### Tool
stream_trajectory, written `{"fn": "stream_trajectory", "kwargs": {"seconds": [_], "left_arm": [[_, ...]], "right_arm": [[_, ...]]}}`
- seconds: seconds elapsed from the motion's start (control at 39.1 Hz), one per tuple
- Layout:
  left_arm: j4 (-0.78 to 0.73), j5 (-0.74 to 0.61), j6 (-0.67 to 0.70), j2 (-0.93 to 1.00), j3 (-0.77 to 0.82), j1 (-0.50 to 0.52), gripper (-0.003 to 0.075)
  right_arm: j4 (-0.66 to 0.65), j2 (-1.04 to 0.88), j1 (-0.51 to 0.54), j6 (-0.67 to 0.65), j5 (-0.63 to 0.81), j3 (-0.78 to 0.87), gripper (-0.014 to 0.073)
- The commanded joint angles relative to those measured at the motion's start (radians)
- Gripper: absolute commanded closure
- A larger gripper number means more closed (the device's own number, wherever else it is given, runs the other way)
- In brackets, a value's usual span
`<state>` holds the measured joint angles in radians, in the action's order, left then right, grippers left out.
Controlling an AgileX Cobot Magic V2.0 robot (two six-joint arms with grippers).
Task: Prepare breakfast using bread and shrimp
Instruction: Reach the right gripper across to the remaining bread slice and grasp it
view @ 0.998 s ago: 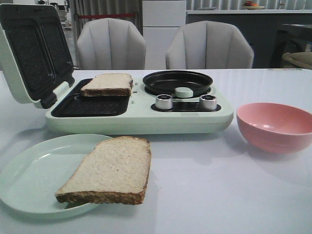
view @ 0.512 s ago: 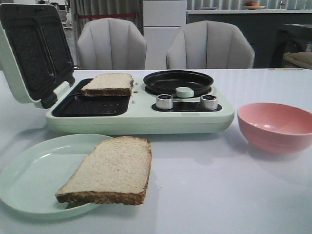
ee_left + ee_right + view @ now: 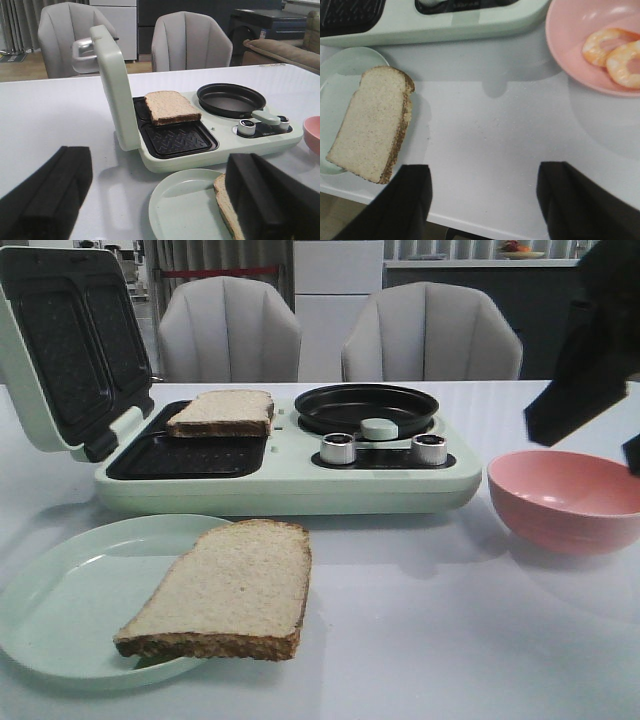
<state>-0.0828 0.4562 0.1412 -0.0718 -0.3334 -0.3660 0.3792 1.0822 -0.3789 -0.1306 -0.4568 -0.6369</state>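
Note:
One bread slice lies half on a pale green plate, overhanging its right rim. The other bread slice rests in the far grill bay of the breakfast maker. Two orange-and-white shrimp lie in the pink bowl. My right gripper is open and empty, high over the table's front edge; its dark fingers show above the bowl in the front view. My left gripper is open and empty, high in front of the plate.
The maker's lid stands open at the left. A black pan with a pale green knob sits on its right half, behind two silver dials. Two grey chairs stand behind the table.
My right gripper has come into the front view at the upper right, above the pink bowl. Bread, plate and maker have not moved.

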Motion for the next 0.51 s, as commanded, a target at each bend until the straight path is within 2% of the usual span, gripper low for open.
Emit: {"fn": "stream_trajectory", "kwargs": {"seconds": [0.0, 0.1, 0.2, 0.36, 0.49], "left_arm": [[-0.003, -0.074, 0.01, -0.011, -0.027, -0.005, 0.0116], [-0.003, -0.074, 0.01, -0.011, -0.027, -0.005, 0.0116], [-0.003, -0.074, 0.01, -0.011, -0.027, -0.005, 0.0116], [-0.003, -0.074, 0.01, -0.011, -0.027, -0.005, 0.0116], [-0.003, -0.074, 0.01, -0.011, -0.027, -0.005, 0.0116]], "right_arm": [[0.043, 0.081, -0.008, 0.015, 0.076, -0.05, 0.0044], [0.097, 0.18, -0.008, 0.06, 0.082, -0.071, 0.0044], [0.232, 0.267, -0.008, 0.18, 0.078, -0.098, 0.0044], [0.562, 0.369, -0.008, 0.46, 0.053, -0.129, 0.0044], [0.901, 0.448, -0.004, 0.789, -0.044, -0.154, 0.0044]]}}
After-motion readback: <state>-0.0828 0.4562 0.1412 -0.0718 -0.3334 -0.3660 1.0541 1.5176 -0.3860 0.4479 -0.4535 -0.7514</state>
